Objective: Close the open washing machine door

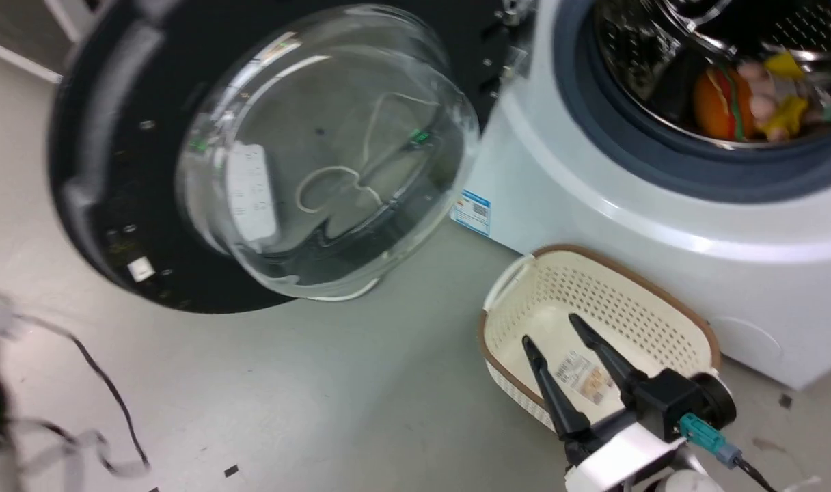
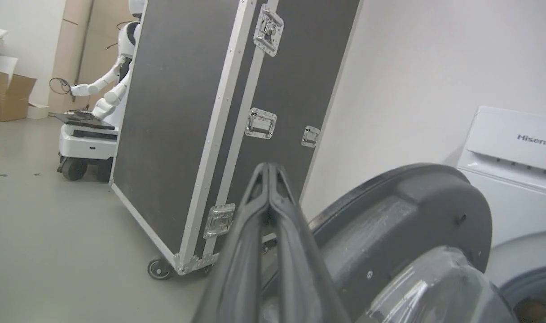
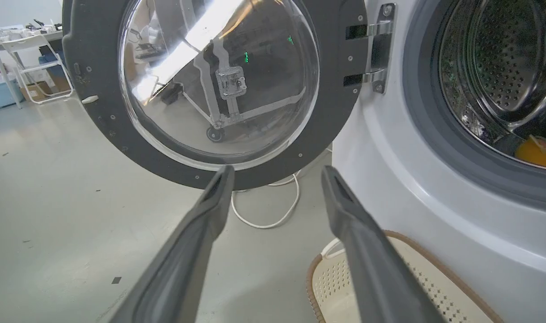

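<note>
Plainly, our washing machine (image 1: 661,225) stood drum exposed, its washing machine door (image 1: 272,150) swung wide leftward; above the basket (image 1: 614,301) our right tool (image 1: 549,328) hovered spread, and our left tool (image 2: 269,179), clenched empty beside the door's rim, seemed placed to push.

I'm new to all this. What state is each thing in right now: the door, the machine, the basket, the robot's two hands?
washing machine door: open, swung wide.
washing machine: colourful items inside.
basket: upright on the floor, empty but for a label.
right hand: open, holding nothing.
left hand: shut, holding nothing.
</note>
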Robot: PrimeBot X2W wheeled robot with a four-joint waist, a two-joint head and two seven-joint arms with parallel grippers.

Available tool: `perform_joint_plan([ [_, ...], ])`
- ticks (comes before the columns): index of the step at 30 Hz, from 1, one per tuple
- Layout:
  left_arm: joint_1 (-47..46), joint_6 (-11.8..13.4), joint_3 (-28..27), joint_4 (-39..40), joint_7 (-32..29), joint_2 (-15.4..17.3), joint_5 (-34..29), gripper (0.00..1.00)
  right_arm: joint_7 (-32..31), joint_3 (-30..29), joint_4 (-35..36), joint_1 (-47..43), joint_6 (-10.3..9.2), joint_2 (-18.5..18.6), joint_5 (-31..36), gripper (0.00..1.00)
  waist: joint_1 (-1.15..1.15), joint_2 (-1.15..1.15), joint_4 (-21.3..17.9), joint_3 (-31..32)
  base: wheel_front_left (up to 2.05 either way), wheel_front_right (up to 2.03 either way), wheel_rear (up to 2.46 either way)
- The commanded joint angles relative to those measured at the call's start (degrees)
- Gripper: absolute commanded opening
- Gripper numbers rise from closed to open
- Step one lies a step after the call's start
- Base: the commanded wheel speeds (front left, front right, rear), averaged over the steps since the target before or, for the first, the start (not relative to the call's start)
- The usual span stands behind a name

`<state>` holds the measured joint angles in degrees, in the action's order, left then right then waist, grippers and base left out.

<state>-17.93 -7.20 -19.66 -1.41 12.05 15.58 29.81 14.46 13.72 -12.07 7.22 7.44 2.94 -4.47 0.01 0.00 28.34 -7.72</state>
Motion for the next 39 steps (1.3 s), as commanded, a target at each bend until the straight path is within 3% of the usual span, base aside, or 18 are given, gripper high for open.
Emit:
perform_joint_plan([
  [1, -3.53, -0.23, -1.73, -3.12, -3.22, 2.22, 4.55, 0.0, 0.53, 0.06, 0.03, 1.37, 0.05, -0.04, 0.24, 1.0, -0.01, 0.0, -2.39, -1.63, 0.0, 0.0, 0.0],
  [9, -13.61, -0.26, -8.32, -19.95, -19.83, 10.09, 22.95, 0.0, 0.54, -0.41, -0.12, 2.2, 0.05, 0.08, 0.28, 1.0, -0.01, 0.0, -6.98, -3.33, 0.0, 0.0, 0.0],
  [15, -17.89, 1.27, -12.64, -31.27, -34.57, 12.6, 35.52, 0.0, 0.54, -0.7, 0.1, 2.2, 0.05, 0.17, 0.33, 1.0, -0.01, 0.0, -8.99, -3.95, 0.0, 0.0, 0.0],
  [20, -17.19, 0.97, -12.67, -34.34, -45.76, 13.66, 41.24, 0.0, 0.54, -1.07, 0.05, 2.39, 0.05, 0.25, 0.4, 1.0, -0.01, 0.0, -9.61, -4.1, 0.0, 0.0, 0.0],
  [29, -13.45, -0.12, -13.33, -31.02, -58.02, 10.56, 50.66, 0.0, 0.54, -2.9, -0.17, 2.0, 0.05, 0.17, 0.68, 1.0, -0.01, 0.0, -9.54, -2.21, 0.0, 0.0, 0.0],
  [32, -10.23, -0.22, -12.14, -26.23, -64.57, 7.62, 54.5, 0.0, 0.54, -4.51, -0.22, 1.43, 0.05, 0.09, 0.79, 1.0, -0.01, 0.0, -9.47, -0.17, 0.0, 0.0, 0.0],
  [34, -9.21, -0.23, -11.74, -24.73, -65.83, 6.83, 55.1, 0.0, 0.54, -4.99, -0.26, 1.25, 0.05, 0.06, 0.79, 1.0, -0.01, 0.0, -9.59, 0.45, 0.0, 0.0, 0.0],
  [39, -2.86, 0.27, -7.96, -15.62, -71.84, 0.64, 57.38, 0.0, 0.54, -7.48, -0.28, -0.7, 0.05, -0.03, -0.76, 1.0, -0.01, 0.0, -10.12, 3.91, 0.0, 0.0, 0.0],
])
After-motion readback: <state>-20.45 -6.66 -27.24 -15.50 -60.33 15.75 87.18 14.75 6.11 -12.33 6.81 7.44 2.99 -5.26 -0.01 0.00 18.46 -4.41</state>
